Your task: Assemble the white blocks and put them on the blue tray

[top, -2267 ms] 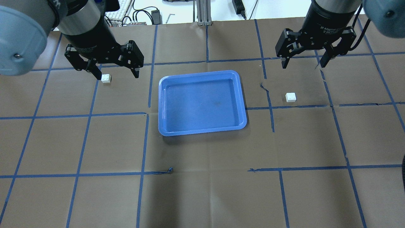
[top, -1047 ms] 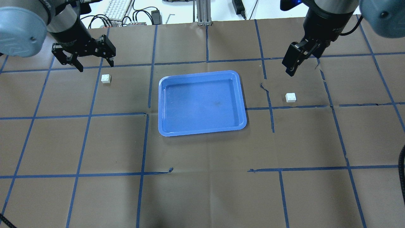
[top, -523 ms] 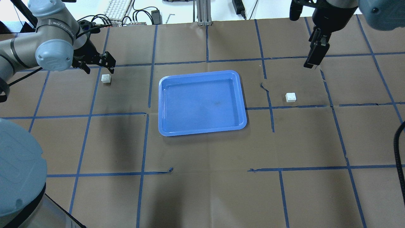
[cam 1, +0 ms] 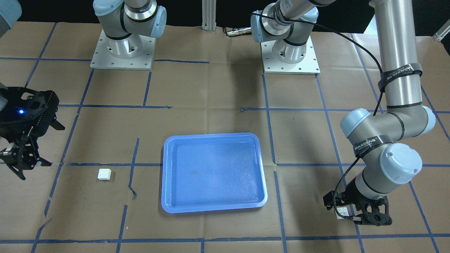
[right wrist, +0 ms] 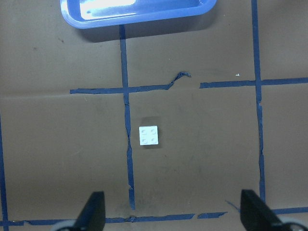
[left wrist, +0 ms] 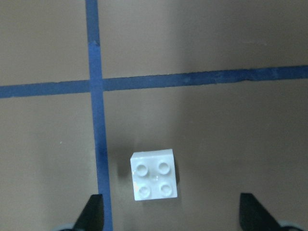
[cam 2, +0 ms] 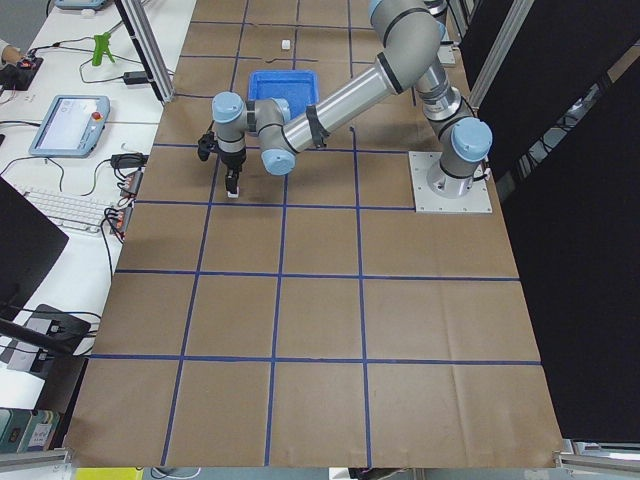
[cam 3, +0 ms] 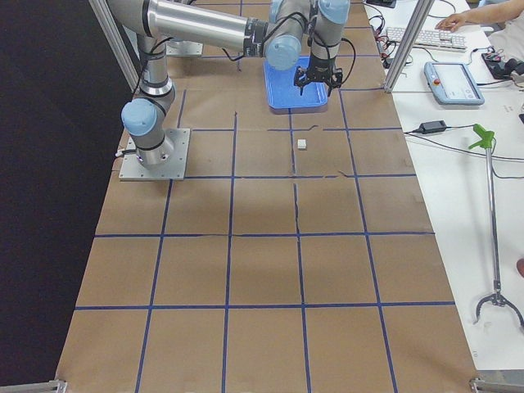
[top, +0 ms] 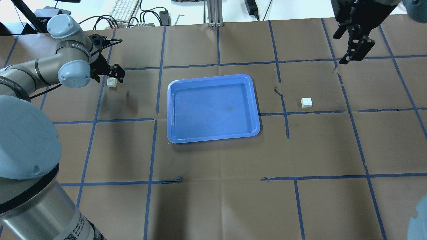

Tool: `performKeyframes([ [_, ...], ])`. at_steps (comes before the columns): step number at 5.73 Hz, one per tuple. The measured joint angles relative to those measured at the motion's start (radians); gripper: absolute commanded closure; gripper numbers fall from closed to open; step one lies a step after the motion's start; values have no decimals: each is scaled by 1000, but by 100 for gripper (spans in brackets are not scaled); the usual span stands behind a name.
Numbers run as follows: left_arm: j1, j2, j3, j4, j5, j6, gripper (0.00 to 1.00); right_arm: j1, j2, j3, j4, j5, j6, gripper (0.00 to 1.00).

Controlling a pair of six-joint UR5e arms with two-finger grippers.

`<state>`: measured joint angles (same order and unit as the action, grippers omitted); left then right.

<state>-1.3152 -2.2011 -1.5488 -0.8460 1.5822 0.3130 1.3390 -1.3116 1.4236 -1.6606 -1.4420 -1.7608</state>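
One white block (top: 112, 83) lies on the brown table left of the blue tray (top: 213, 110). My left gripper (top: 109, 75) is low over it and open. In the left wrist view the block (left wrist: 154, 175) sits studs up between the open fingertips (left wrist: 94, 211), closer to the left one, untouched. The other white block (top: 306, 102) lies right of the tray, also in the right wrist view (right wrist: 148, 135). My right gripper (top: 354, 50) is open and empty, high above the table behind that block. The tray is empty.
Blue tape lines grid the brown paper, with torn bits near the right block (right wrist: 177, 77). A keyboard and cables (top: 126, 10) and a metal post (top: 213, 13) lie past the far edge. The arm bases (cam 1: 123, 52) stand on the robot's side.
My left arm has folded down and brought its open gripper low around the left block. My right gripper has moved back and to the right, away from its block. Neither block has moved.
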Motion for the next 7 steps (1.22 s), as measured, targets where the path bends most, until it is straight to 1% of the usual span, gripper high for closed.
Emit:
performKeyframes([
  [1, 3, -10, -2, 12, 1, 0, 18, -7, 19, 3, -1, 43, -23, 0],
  [2, 7, -13, -4, 15, 1, -3, 52, -24, 47, 15, -7, 122, -77, 0],
  [3, 12, -13, -4, 16, 1, -3, 71, -59, 74, 51, -11, 214, -145, 0],
  [4, 15, -14, -5, 16, 1, 1, 86, -98, 99, 108, -29, 301, -205, 0],
  [5, 17, -13, -4, 16, 1, 3, 95, -133, 131, 174, -76, 364, -264, 1],
  [6, 17, -9, 2, 16, 3, 7, 96, -163, 170, 236, -127, 405, -331, 1],
  [7, 16, 8, 5, 10, 4, 8, 96, -181, 214, 274, -169, 429, -398, 1],
])
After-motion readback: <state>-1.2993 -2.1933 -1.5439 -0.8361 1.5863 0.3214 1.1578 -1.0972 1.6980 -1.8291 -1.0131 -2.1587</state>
